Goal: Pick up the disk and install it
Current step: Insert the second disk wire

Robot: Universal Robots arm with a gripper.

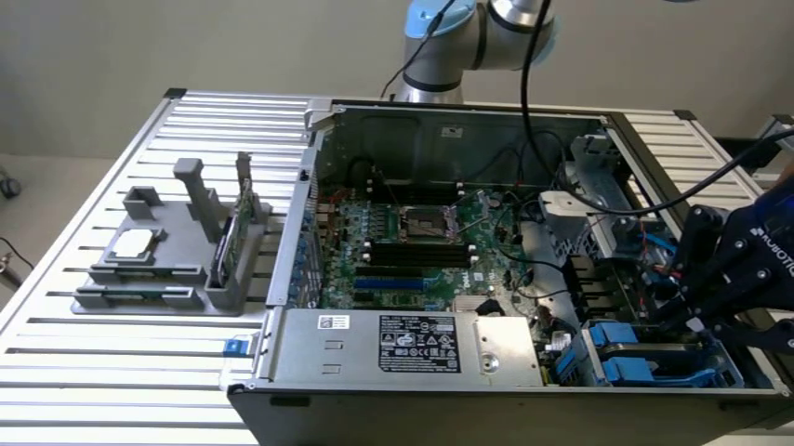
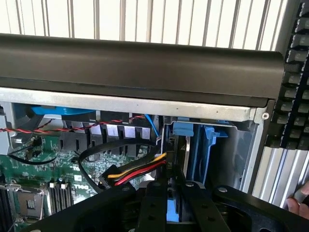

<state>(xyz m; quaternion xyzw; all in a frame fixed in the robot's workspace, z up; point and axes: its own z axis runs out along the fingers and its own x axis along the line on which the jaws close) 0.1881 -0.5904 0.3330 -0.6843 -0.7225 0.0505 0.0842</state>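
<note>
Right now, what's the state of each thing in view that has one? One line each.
computer case: open, side panel off.
gripper: shut on the disk.
disk: held by its blue carrier edge at the drive bay, not seated.
drive bay: holds another blue carrier.
chip: lying on the grey tray, outside the case.

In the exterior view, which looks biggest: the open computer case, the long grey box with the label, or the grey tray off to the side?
Largest to smallest, as they look:
1. Computer case
2. Long grey box
3. Grey tray
The box and tray look close in size, and the box is nearer the camera, so their order is unsure.
</note>
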